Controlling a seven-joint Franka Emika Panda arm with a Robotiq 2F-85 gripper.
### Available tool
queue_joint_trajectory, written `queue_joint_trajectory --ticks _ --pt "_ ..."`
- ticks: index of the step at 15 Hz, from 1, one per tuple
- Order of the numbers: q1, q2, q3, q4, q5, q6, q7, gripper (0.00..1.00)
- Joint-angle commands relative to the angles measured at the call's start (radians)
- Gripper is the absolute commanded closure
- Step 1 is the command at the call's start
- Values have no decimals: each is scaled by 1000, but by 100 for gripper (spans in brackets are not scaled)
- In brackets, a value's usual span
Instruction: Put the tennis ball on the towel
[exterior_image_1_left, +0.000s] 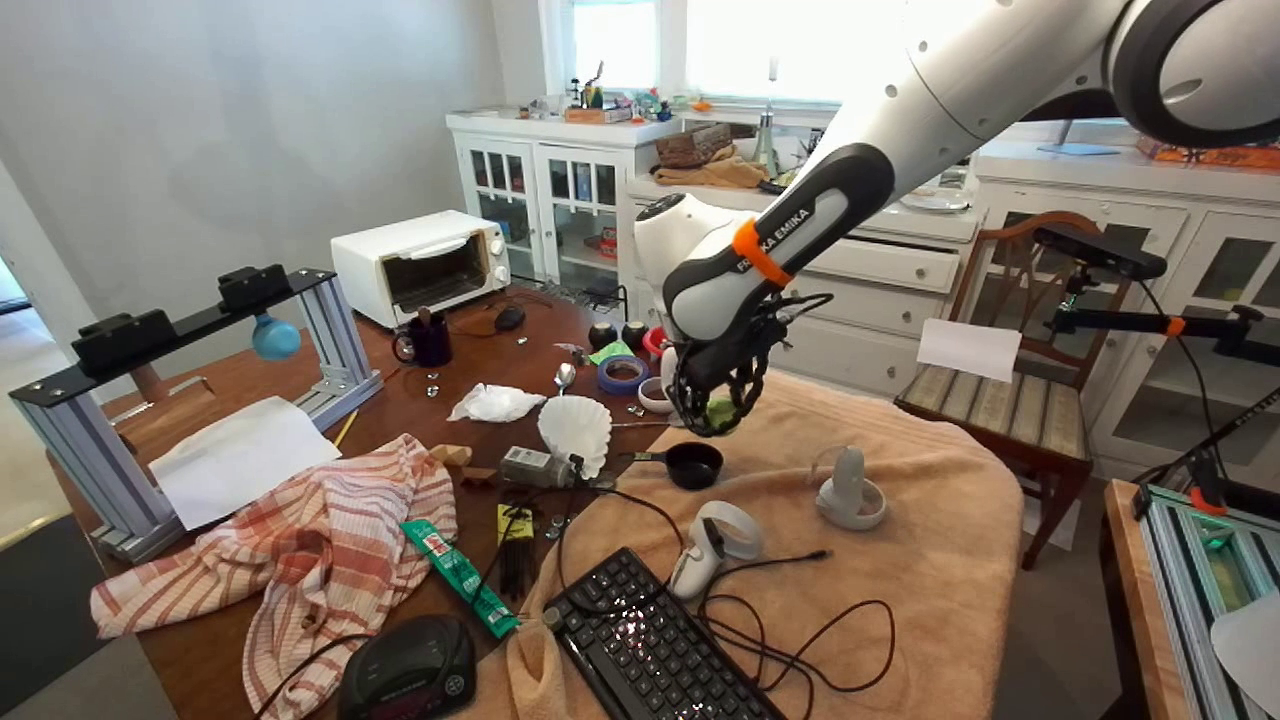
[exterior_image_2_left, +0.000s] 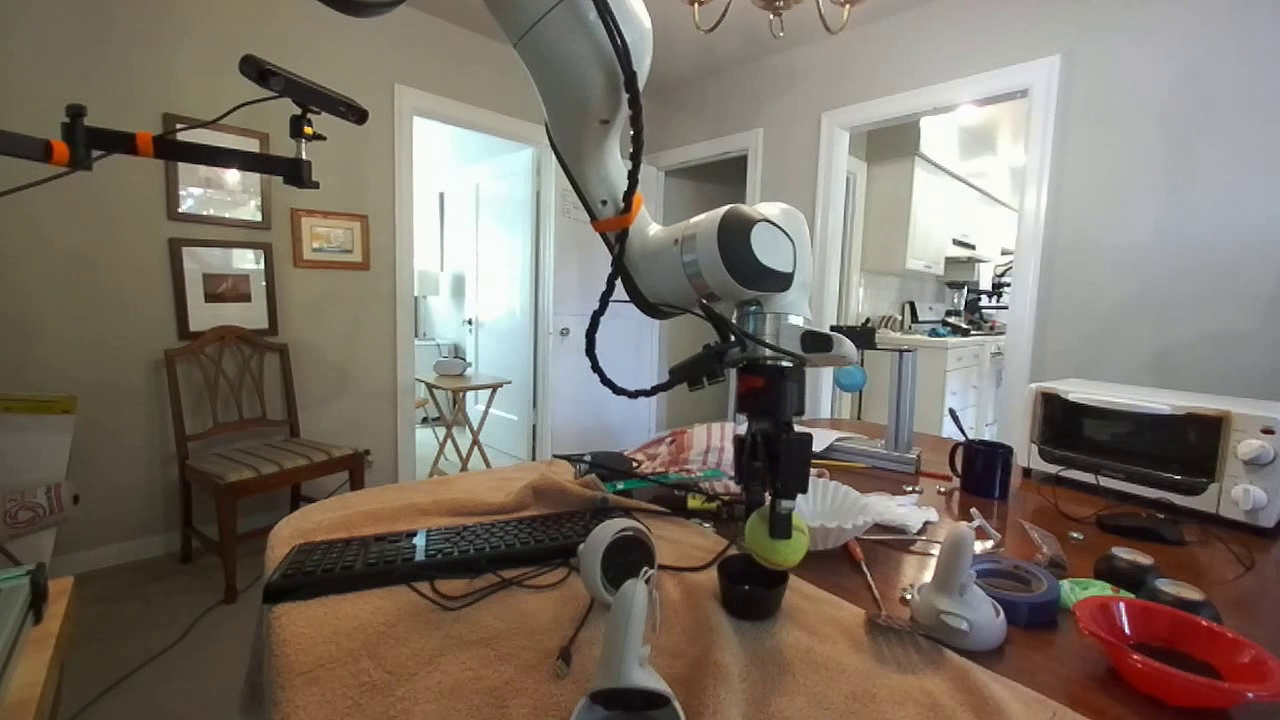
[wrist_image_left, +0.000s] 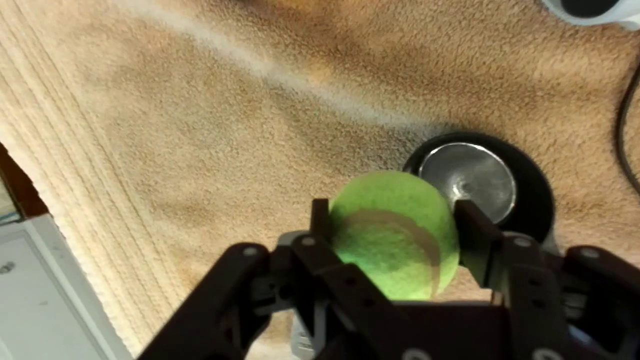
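Gripper (wrist_image_left: 392, 222) is gripping the tennis ball (wrist_image_left: 395, 245) above the towel (exterior_image_1_left: 900, 565); black cup (wrist_image_left: 477, 182) is sitting lower, beside or partly under (cannot tell), set-down likely needing a shift toward the tabletop (exterior_image_1_left: 480, 370) edge facing drawers (exterior_image_1_left: 860, 312).

Three cameras on the peach towel (exterior_image_1_left: 930, 560)

In an exterior view, the camera looks down across the towel to white cabinets (exterior_image_1_left: 545, 215) beyond. In an exterior view, a low camera faces over it toward a doorway (exterior_image_2_left: 475, 300). Both share the keyboard (exterior_image_1_left: 655, 645) on it. The wrist view looks down from close above it.
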Motion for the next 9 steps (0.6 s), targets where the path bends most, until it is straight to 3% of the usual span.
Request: queue_joint_trajectory --ticks 1,6,9 --pt "1 -45 -32 -103 3 52 111 62" --pt "-57 -76 -24 -218 40 179 116 62" --pt "-114 -90 -5 -298 62 275 5 62"
